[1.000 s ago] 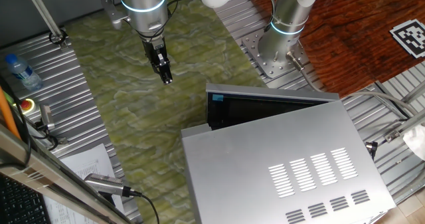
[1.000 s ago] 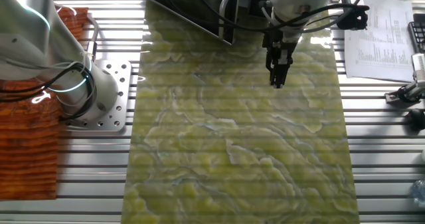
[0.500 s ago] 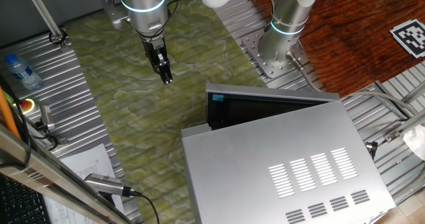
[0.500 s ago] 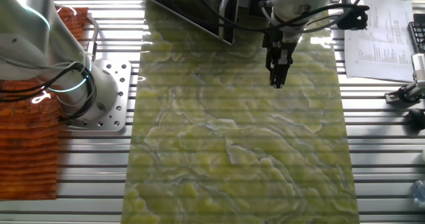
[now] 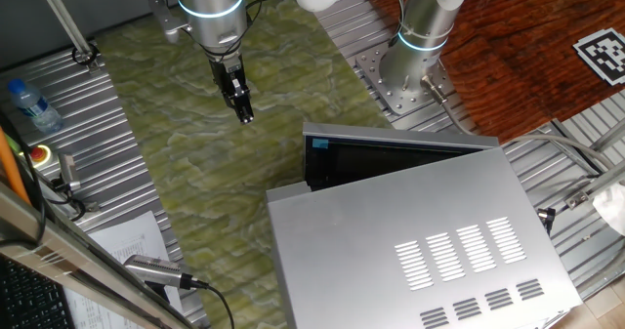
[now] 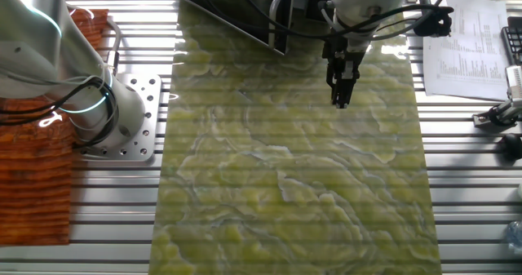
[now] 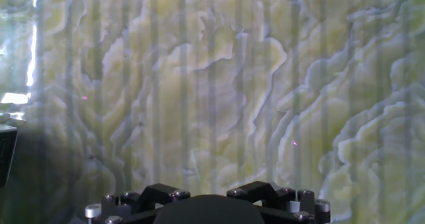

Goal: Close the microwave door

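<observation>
The microwave (image 5: pixel 420 241) is a big silver box with slit vents on top, at the lower right of one fixed view. Its door (image 5: pixel 400 139) stands slightly ajar, with a silver top edge and a dark inner face carrying a small blue mark (image 5: pixel 319 144). In the other fixed view the door shows as a dark panel (image 6: pixel 236 10) at the top edge. My gripper (image 5: pixel 245 115) hangs over the green mat, up and to the left of the door's free end and clear of it, with its fingers wide open and empty. It also shows in the other fixed view (image 6: pixel 340 100). The hand view shows mostly mat and the gripper body, with a dark corner of the microwave at the left edge and a strip of metal table at the top.
A green marbled mat (image 5: pixel 166 124) covers the table. A second arm's base (image 5: pixel 410 65) stands beyond the microwave, beside an orange-brown cloth (image 6: pixel 41 161). A water bottle (image 5: pixel 29 104), a red button (image 5: pixel 41 154) and papers (image 6: pixel 473 38) lie along the table's edges.
</observation>
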You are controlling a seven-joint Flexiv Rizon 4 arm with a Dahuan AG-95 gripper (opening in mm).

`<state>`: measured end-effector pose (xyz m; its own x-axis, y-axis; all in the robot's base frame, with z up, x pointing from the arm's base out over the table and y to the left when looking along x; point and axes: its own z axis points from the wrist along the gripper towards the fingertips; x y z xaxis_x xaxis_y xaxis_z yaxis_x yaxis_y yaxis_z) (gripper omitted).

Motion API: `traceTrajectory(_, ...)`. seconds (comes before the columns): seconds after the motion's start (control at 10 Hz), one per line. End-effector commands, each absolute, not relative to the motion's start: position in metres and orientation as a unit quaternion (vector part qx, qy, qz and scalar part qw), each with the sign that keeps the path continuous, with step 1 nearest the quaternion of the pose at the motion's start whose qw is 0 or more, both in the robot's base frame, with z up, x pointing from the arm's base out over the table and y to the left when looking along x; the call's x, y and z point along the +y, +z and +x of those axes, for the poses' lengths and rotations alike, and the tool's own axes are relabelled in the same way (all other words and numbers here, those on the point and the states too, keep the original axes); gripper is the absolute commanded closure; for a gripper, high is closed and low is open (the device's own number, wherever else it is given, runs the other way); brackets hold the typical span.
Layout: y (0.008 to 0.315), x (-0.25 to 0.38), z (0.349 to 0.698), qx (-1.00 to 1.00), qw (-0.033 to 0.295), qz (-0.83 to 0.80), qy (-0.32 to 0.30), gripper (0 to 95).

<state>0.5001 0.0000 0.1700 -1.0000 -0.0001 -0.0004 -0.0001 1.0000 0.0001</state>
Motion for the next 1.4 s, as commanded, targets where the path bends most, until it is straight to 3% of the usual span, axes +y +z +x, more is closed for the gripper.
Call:
traceTrajectory(0.1,0.1700,0.0000,0.5000,1.000,0.000,0.000,0.000,0.0)
traceTrajectory(0.2,0.1700,0.0000,0.5000,1.000,0.017,-0.017,-0.008,95.0)
traceTrajectory(1.4,0.1672,-0.0024,0.4954,1.000,0.014,-0.019,-0.010,95.0)
